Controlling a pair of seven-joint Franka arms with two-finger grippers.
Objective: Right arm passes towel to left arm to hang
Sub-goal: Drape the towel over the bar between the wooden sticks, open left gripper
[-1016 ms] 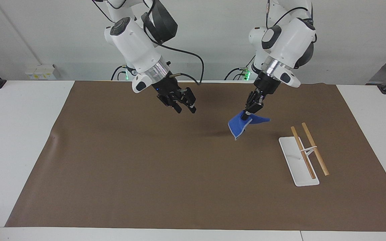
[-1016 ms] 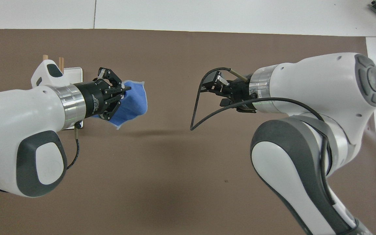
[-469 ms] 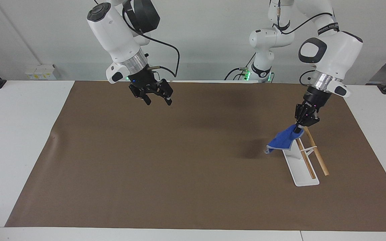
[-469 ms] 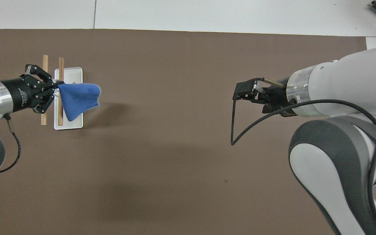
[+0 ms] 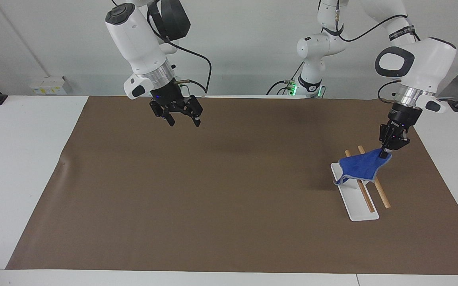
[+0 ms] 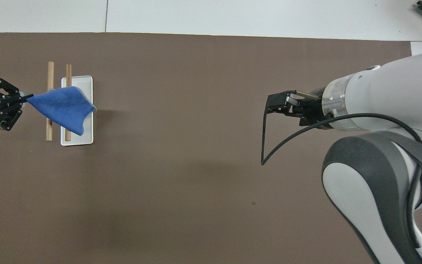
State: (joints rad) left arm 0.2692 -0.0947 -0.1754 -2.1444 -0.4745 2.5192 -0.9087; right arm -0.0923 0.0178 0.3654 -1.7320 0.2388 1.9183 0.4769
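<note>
The left gripper (image 5: 383, 154) is shut on one corner of the blue towel (image 5: 360, 167), just past the rack on the left arm's side. The towel spreads across both wooden rails (image 5: 379, 193) of the rack, and its free edge hangs over the white base (image 5: 358, 208). In the overhead view the left gripper (image 6: 27, 97) holds the towel (image 6: 62, 108) stretched over the rails (image 6: 50, 128) and the base (image 6: 86, 139). The right gripper (image 5: 184, 120) is open and empty, raised well inside the mat's edges, and it also shows in the overhead view (image 6: 269, 104).
A brown mat (image 5: 213, 190) covers most of the white table (image 5: 22, 159). A black cable (image 6: 266, 146) loops down from the right wrist. The rack stands toward the left arm's end of the table.
The left gripper has carried the towel from beside the rack across both rails. The right arm drew back toward its own end and has since moved only a little.
</note>
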